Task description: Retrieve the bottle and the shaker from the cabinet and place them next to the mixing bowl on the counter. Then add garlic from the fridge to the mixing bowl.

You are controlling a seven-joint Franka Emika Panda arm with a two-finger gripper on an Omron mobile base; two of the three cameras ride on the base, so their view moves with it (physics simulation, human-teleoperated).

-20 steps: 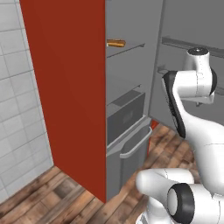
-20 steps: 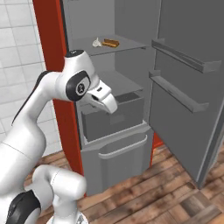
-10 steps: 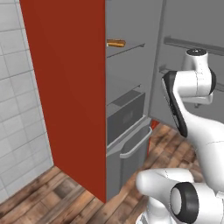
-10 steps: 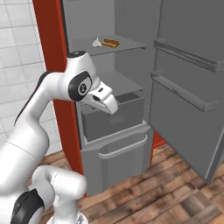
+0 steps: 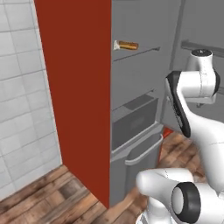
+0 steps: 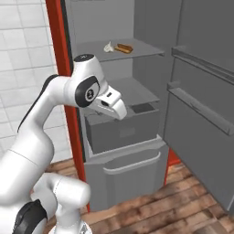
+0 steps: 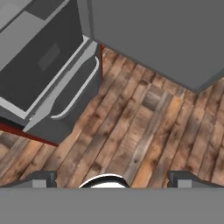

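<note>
The garlic (image 6: 108, 46) sits on the fridge's (image 6: 137, 137) upper shelf beside a brown item (image 6: 123, 47). Your fingers (image 7: 43, 178) are spread wide, empty. It's likely light and lumpy; grip across its middle.

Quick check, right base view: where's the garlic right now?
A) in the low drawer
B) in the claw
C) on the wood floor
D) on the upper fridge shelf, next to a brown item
D: the garlic lies on the upper shelf of the open fridge, beside a small brown item, while the claw is open over the wood floor, holding nothing.
</note>
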